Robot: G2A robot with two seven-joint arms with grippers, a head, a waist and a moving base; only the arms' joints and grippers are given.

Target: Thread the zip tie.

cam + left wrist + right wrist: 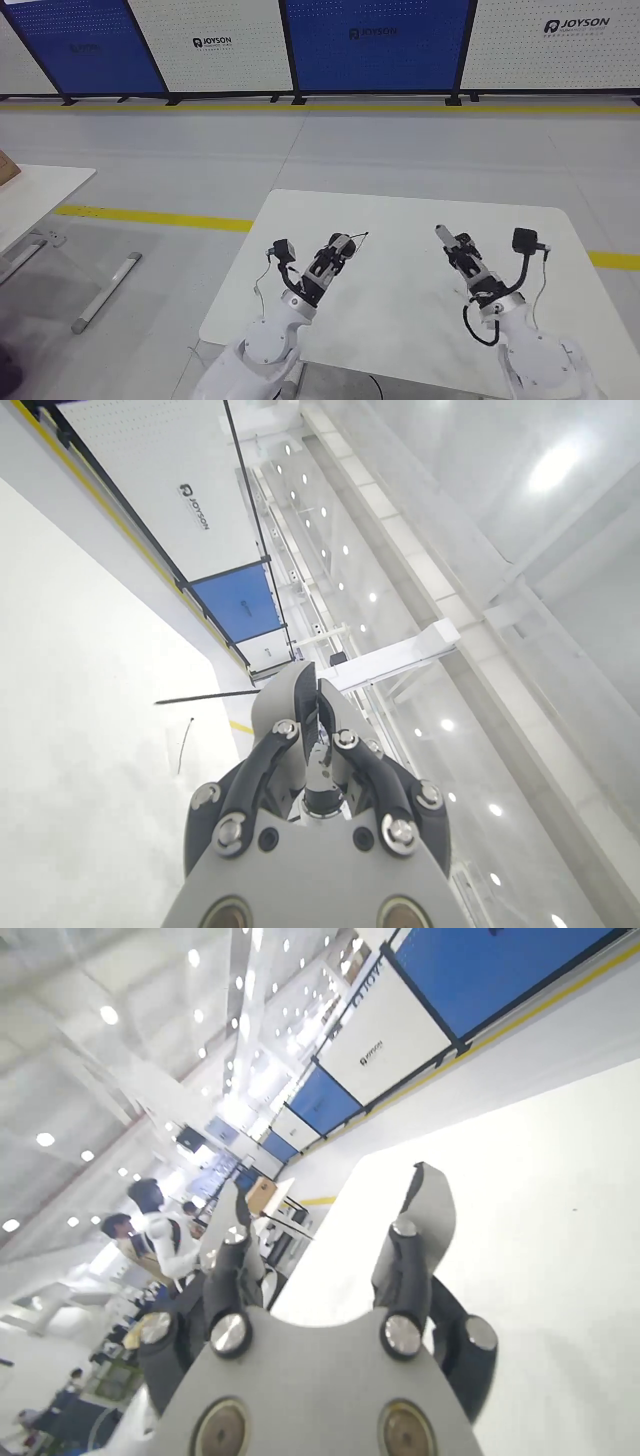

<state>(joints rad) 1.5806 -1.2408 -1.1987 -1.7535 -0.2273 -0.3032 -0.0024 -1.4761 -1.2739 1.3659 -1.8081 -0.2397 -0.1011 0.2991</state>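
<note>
Holding the zip tie (207,697) pinched in my left tool (316,689), fingers shut tight on it, strand poking out sideways from the tips above the tabletop (75,650). My right tool (332,1188) sits well apart from the left one, spread wide, nothing in it. Can't tell which end is the head. Next is probably moving both further apart: left tool to the left, right tool to the right.

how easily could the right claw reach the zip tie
Probably yes: the right claw is open, and only bare table lies between it and the zip tie sticking out of the shut left claw.
</note>
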